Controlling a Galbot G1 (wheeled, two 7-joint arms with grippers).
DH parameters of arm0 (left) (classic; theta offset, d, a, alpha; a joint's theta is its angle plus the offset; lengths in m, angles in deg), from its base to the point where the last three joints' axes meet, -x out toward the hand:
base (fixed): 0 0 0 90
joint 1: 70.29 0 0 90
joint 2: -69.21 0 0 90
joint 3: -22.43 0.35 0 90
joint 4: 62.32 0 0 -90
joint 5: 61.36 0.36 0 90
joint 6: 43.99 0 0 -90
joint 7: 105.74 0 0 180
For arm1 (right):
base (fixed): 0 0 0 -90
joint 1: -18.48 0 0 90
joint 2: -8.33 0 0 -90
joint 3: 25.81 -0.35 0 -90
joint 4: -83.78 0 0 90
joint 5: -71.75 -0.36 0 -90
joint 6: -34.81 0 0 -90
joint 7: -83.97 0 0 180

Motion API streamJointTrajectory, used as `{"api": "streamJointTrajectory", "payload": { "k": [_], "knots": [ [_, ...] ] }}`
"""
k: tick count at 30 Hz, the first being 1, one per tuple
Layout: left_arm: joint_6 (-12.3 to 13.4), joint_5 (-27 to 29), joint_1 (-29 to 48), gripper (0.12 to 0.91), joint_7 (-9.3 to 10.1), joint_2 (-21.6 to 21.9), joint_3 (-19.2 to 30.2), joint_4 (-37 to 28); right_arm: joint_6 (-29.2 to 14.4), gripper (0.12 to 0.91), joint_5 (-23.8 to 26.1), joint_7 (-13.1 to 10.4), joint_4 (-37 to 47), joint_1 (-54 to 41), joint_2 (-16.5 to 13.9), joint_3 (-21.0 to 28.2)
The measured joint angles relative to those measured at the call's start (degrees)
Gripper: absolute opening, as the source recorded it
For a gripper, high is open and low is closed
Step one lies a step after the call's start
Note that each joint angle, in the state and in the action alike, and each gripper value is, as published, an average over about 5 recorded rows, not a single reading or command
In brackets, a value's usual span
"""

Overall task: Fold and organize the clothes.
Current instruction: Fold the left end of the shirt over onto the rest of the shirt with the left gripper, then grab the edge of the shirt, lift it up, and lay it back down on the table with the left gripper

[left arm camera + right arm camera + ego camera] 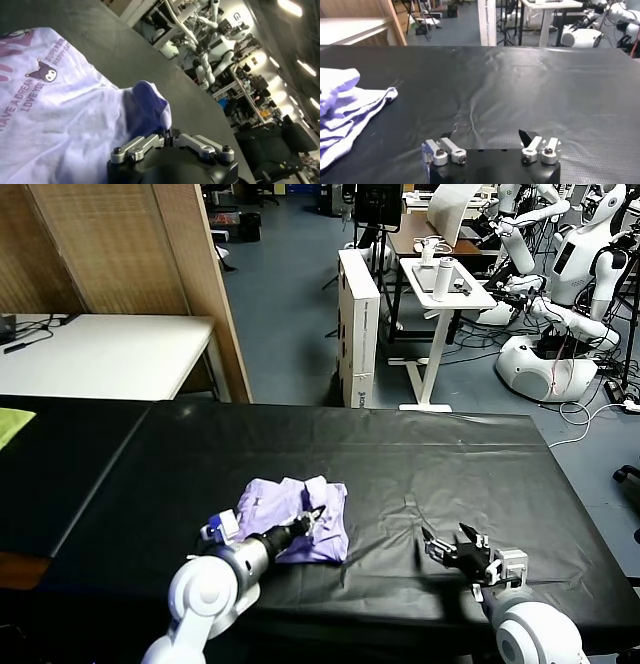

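One crumpled T-shirt (300, 517), long axis leftward-rightward, no clear direction.

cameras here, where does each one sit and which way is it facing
Head view: on the robot's head, looking forward and down at the black table; both arms show, left gripper at the T-shirt, right gripper open over bare cloth.
Left wrist view: on the left arm, looking along its gripper, shut on a T-shirt fold.
Right wrist view: on the right arm, looking across the table past its gripper.
Shared: all show the T-shirt.
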Motion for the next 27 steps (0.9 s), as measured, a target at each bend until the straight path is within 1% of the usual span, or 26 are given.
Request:
{"api": "streamJointTrajectory", "payload": {
  "k": [2, 4, 8, 9, 12, 13, 15, 16, 19, 22, 24, 27],
  "knots": [
    [0.0, 0.24, -0.23, 0.258, -0.14, -0.19, -0.07, 0.51, 0.01, 0.907, 0.01, 0.32, -0.07, -0.11, -0.16, 0.1],
    [0.0, 0.23, -0.48, 0.355, 0.19, -0.43, -0.19, 1.19, 0.02, 0.907, -0.01, 0.87, -0.3, -0.31, -0.49, 0.31],
    [0.0, 0.07, -1.09, 0.582, 0.88, -0.87, -0.64, 3.39, 0.06, 0.907, -0.35, 1.9, -1.13, -1.07, -1.52, 1.05],
    [0.0, 0.19, -1.21, 0.658, 0.89, -0.95, -0.81, 4.02, 0.07, 0.907, -0.54, 2.12, -1.36, -1.36, -1.83, 1.3],
    [0.0, 1.17, -1.3, 0.82, 0.31, -0.96, -1.64, 5.41, -0.1, 0.907, -1.48, 3.05, -2.1, -2.52, -2.81, 2.36],
    [0.0, 1.68, -1.26, 0.856, -0.16, -0.81, -2.1, 5.64, -0.28, 0.907, -1.77, 3.41, -2.27, -2.98, -3.13, 2.84],
    [0.0, 3.05, -1.14, 0.894, -1.5, -0.25, -3.37, 5.89, -0.76, 0.907, -2.2, 4.1, -2.4, -4.12, -3.73, 4.13],
    [0.0, 3.75, -1.11, 0.9, -2.16, 0.15, -4.12, 5.94, -1.0, 0.907, -2.31, 4.36, -2.33, -4.83, -3.96, 4.96],
    [0.0, 6.24, -1.36, 0.906, -4.01, 1.8, -6.78, 5.95, -1.36, 0.907, -2.61, 4.71, -1.59, -7.78, -4.28, 8.46],
    [0.35, 9.49, -2.08, 0.907, -6.14, 3.88, -9.44, 5.8, -1.73, 0.907, -2.16, 4.32, -0.34, -11.67, -4.01, 12.97],
    [1.47, 11.76, -2.61, 0.907, -7.4, 5.21, -10.94, 5.54, -2.43, 0.907, -0.98, 3.66, 0.81, -14.63, -3.56, 16.32],
    [3.95, 14.59, -3.36, 0.907, -8.4, 6.63, -12.77, 4.83, -3.33, 0.907, 0.84, 2.99, 2.92, -18.95, -2.66, 21.32]
  ]
}}
